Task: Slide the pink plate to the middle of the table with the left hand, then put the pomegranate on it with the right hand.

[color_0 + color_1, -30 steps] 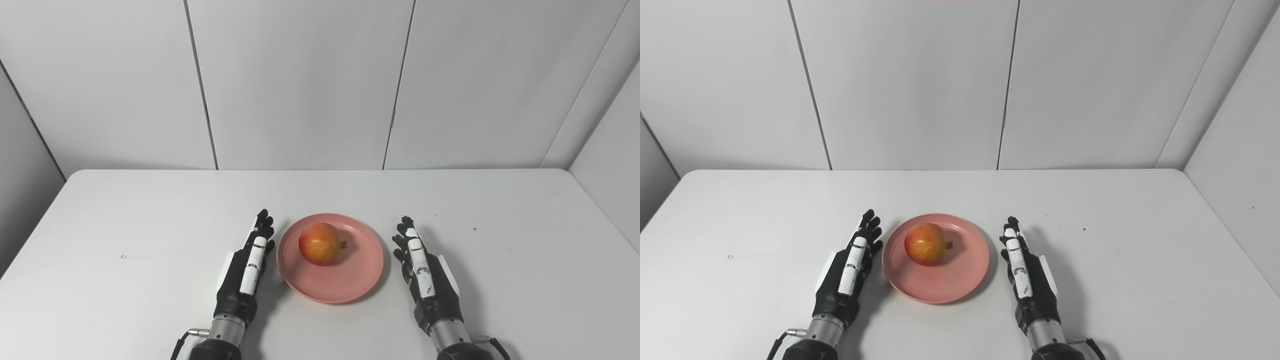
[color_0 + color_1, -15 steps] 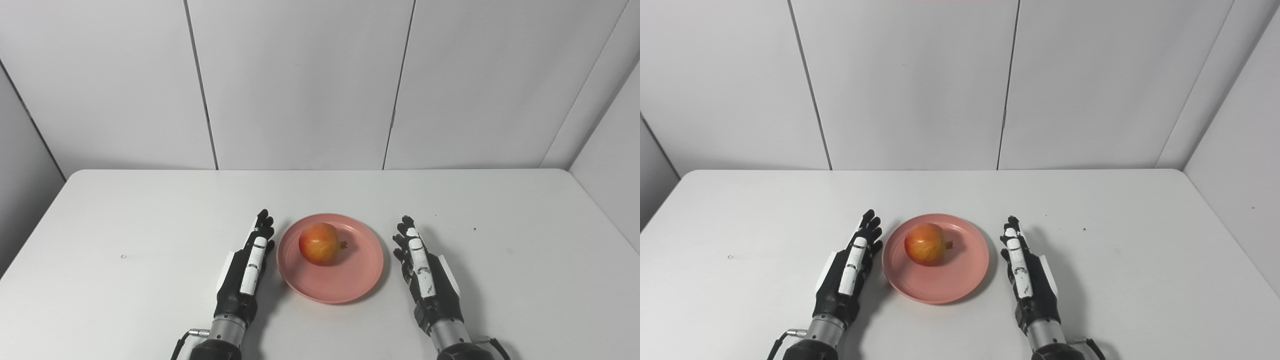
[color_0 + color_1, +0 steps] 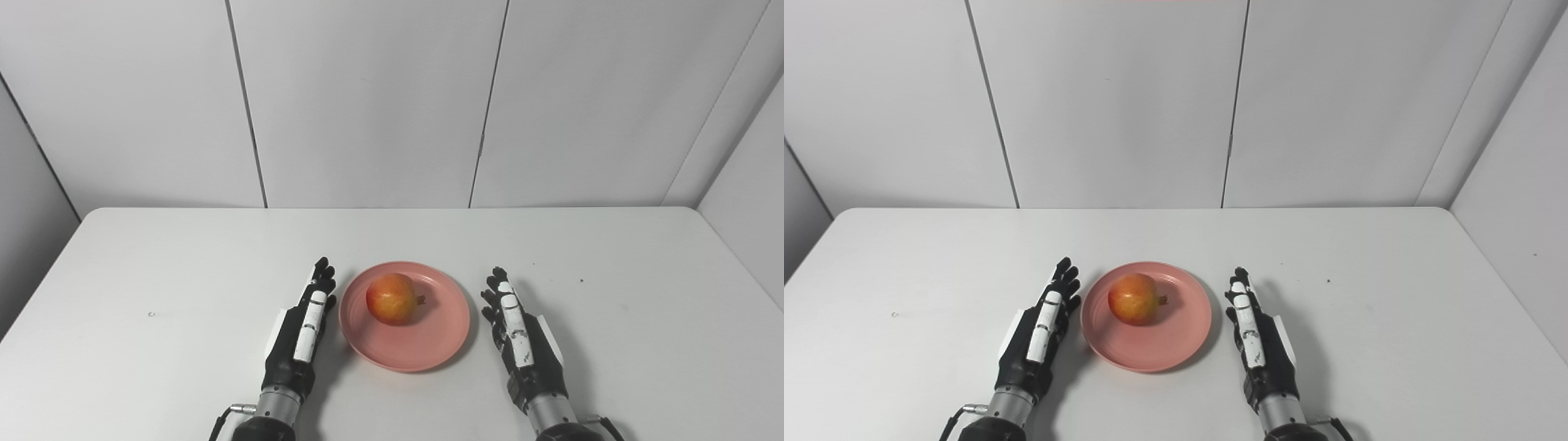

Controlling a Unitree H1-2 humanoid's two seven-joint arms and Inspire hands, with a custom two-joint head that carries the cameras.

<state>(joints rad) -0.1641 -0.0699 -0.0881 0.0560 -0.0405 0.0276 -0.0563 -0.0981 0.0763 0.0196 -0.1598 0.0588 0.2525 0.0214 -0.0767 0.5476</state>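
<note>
Pink plate [image 3: 404,343] sits mid-table, near side, with the pomegranate [image 3: 392,298] resting on its far-left part. Our left hand [image 3: 298,334] and right hand [image 3: 520,340] flank it, fingers straight and together, holding nothing. We judge both steps done; nothing is left but to draw the hands away.

The pink plate [image 3: 405,343] is showing a flat salmon pink all over. The pomegranate [image 3: 391,298] is glowing red, fading to yellow-orange on top. The surface [image 3: 153,263] is looking plain white with a few tiny dark specks. The left hand [image 3: 300,331] and right hand [image 3: 520,334] are showing black with white panels and silver wrists.
</note>
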